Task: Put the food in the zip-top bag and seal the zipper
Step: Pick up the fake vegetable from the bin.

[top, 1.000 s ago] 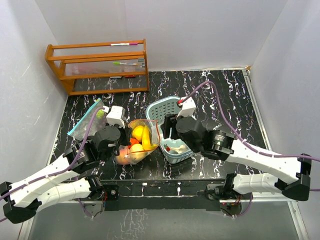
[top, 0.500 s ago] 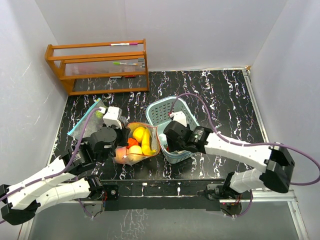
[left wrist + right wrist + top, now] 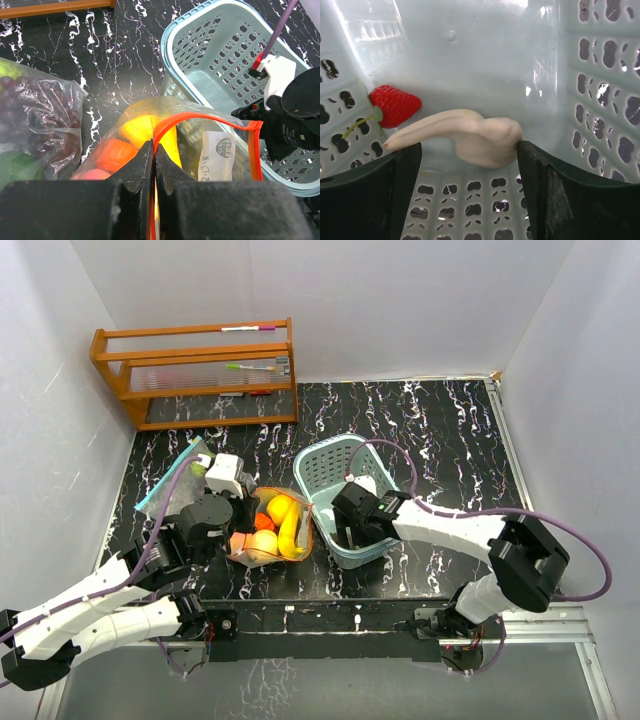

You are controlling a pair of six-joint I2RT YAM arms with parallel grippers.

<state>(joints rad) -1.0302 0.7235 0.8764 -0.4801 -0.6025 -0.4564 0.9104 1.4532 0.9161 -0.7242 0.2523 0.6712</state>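
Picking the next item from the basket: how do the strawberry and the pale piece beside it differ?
Colour: the strawberry is glossy red with a green stem; the pale piece is cream.
Size: the strawberry is shorter, the pale piece long and tapered.
Position: the pale piece lies between the fingers of the open right gripper; the strawberry sits off to one side, against the basket wall.
Both rest on the basket floor.

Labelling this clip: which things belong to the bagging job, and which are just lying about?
Job: zip-top bag, pinched by left gripper; yellow and orange food inside; strawberry and pale peach piece in basket, by open right gripper.
Lying about: wooden rack; second bag with grapes.
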